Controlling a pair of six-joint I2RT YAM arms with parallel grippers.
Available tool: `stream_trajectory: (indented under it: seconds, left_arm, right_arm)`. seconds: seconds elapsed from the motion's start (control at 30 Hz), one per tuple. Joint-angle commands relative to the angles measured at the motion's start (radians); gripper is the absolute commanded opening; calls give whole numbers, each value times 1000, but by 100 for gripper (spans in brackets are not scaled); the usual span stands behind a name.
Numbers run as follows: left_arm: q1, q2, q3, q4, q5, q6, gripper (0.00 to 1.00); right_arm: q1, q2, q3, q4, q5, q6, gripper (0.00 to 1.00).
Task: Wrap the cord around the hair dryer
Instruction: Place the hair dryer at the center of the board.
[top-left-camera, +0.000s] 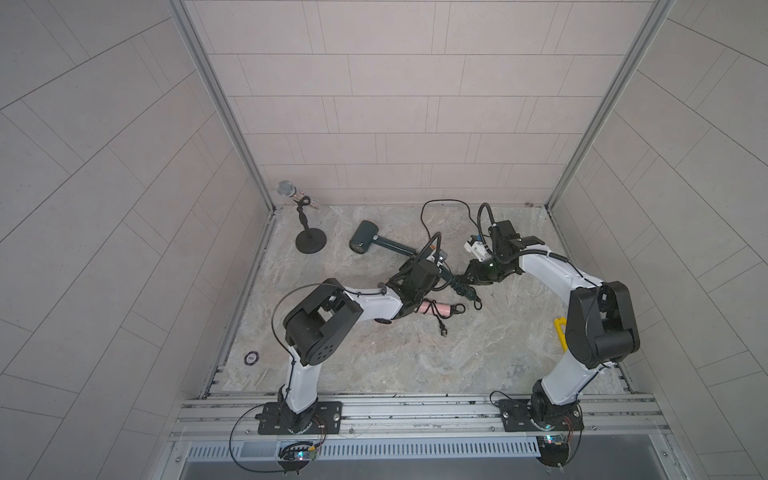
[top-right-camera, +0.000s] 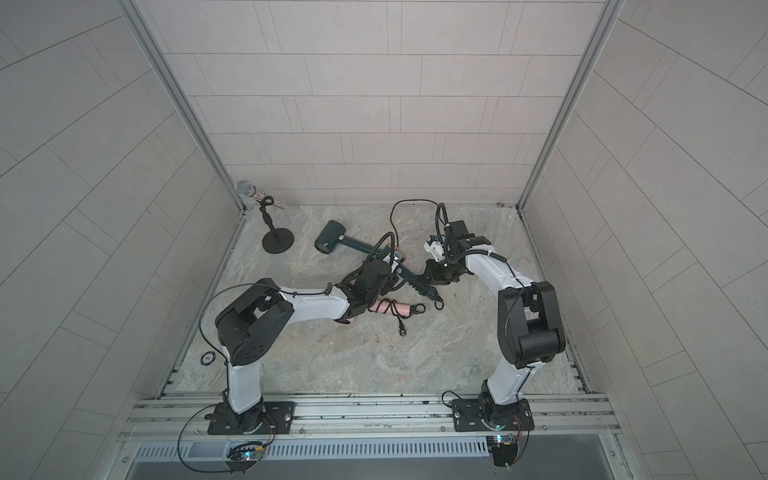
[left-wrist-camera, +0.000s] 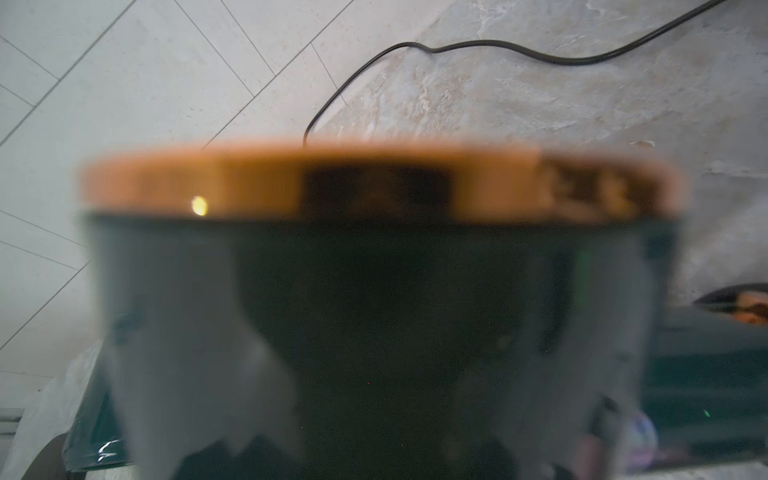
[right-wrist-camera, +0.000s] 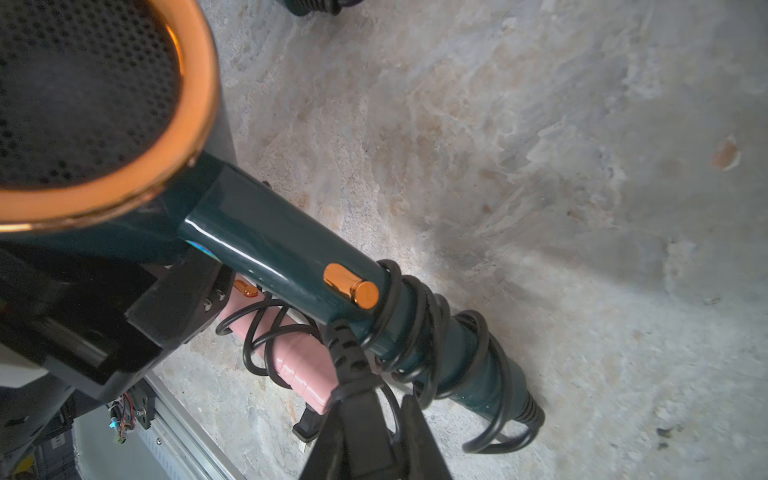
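Note:
A dark green hair dryer (right-wrist-camera: 266, 237) with a copper ring is held off the marble floor. My left gripper (top-left-camera: 433, 258) is shut on its head, which fills the left wrist view as a blurred copper band (left-wrist-camera: 374, 187). The black cord (right-wrist-camera: 419, 328) is wound in several turns around the lower handle (top-left-camera: 457, 286). My right gripper (right-wrist-camera: 382, 395) is shut on the cord's plug end (right-wrist-camera: 345, 345), right beside the wound handle. A last loop hangs past the handle's tip (right-wrist-camera: 498, 440).
A pink hair dryer (top-left-camera: 436, 308) with its own cord wrapped lies under the held one. A second green dryer (top-left-camera: 365, 243) lies further back, its loose cord (top-left-camera: 428, 208) looping by the wall. A microphone stand (top-left-camera: 309, 241) is at the back left. A yellow block (top-left-camera: 561, 332) is at the right.

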Motion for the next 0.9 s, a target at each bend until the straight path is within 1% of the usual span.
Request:
stream_trajectory:
  seconds: [0.0, 0.13, 0.2, 0.33, 0.47, 0.57, 0.7, 0.73, 0.87]
  left_arm:
    - [-22, 35, -4, -186, 167, 78, 50]
    - [-5, 48, 13, -232, 242, 66, 63]
    - [6, 59, 30, -266, 293, 61, 68]
    - [34, 97, 92, -369, 388, 46, 73]
    - [64, 146, 189, -534, 441, 40, 77]
    - [82, 159, 230, -587, 468, 31, 82]
    - [95, 177, 319, -718, 497, 37, 98]
    - [96, 180, 341, -754, 508, 44, 100]
    - [103, 170, 401, -847, 548, 53, 100]
  right_arm:
    - [-27, -8, -5, 105, 93, -3, 0]
    - [-34, 30, -7, 109, 106, -6, 0]
    - [-36, 56, -10, 113, 102, -6, 0]
    - [-38, 98, -23, 131, 93, -4, 0]
    - [-40, 125, -27, 132, 100, -3, 0]
    - [-41, 134, -25, 130, 102, -4, 0]
    - [-43, 136, -21, 124, 115, -5, 0]
    - [-41, 136, -19, 120, 121, -7, 0]
    - [-42, 136, -20, 112, 137, -12, 0]
